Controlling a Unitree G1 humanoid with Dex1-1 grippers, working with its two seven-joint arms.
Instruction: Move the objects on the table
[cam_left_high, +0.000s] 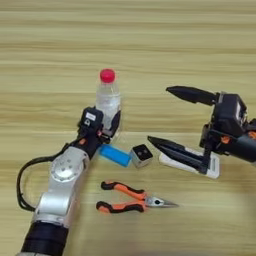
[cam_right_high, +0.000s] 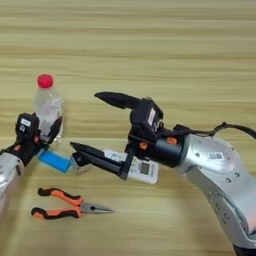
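A clear plastic bottle (cam_left_high: 108, 100) with a red cap stands upright left of centre on the table (cam_left_high: 150, 45). My left gripper (cam_left_high: 106, 126) is shut on its lower part. Just in front of it lies the flat blue block (cam_left_high: 115, 156), with the small silver cube (cam_left_high: 141, 155) beside it on the right. The orange-and-black pliers (cam_left_high: 131, 196) lie nearer to me. My right gripper (cam_left_high: 159, 115) is open wide, with its lower finger reaching over the white remote control (cam_left_high: 212, 170) and its tip high above the table.
The far quarter of the table shows only bare wood. A black cable (cam_left_high: 22, 180) loops beside my left forearm. My right arm (cam_right_high: 215, 160) fills the near right corner.
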